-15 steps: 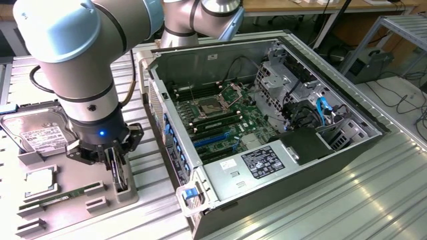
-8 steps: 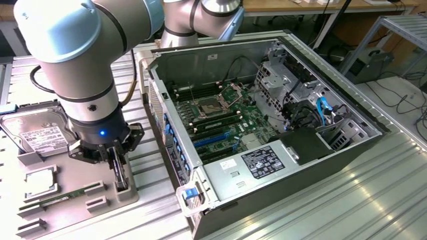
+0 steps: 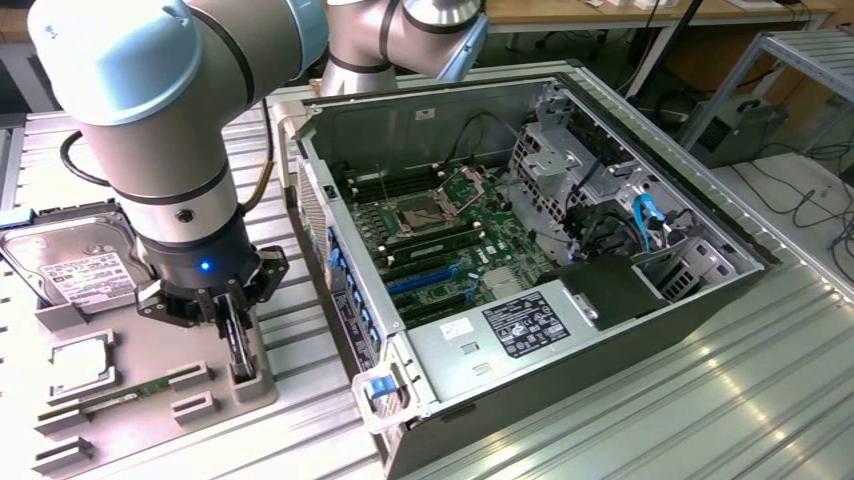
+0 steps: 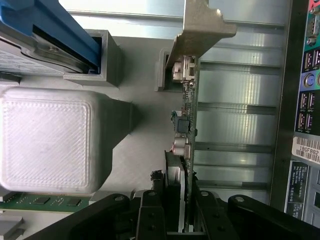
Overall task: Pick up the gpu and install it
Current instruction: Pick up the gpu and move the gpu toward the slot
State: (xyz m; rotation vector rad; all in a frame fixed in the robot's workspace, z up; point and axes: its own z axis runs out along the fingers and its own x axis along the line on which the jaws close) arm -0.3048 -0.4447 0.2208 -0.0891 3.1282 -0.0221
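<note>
On the grey tray (image 3: 134,395), at the exterior view's left of the open computer case (image 3: 534,400), the gpu (image 4: 187,150) is stood on edge directly under the gripper (image 4: 176,212), by which its two faces are clamped, its long axis being run between the fingers.

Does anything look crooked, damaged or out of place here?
Nothing stands out. The gpu stands on edge, straight in its tray holder, with the gripper closed on it; the open computer case looks orderly.
</note>
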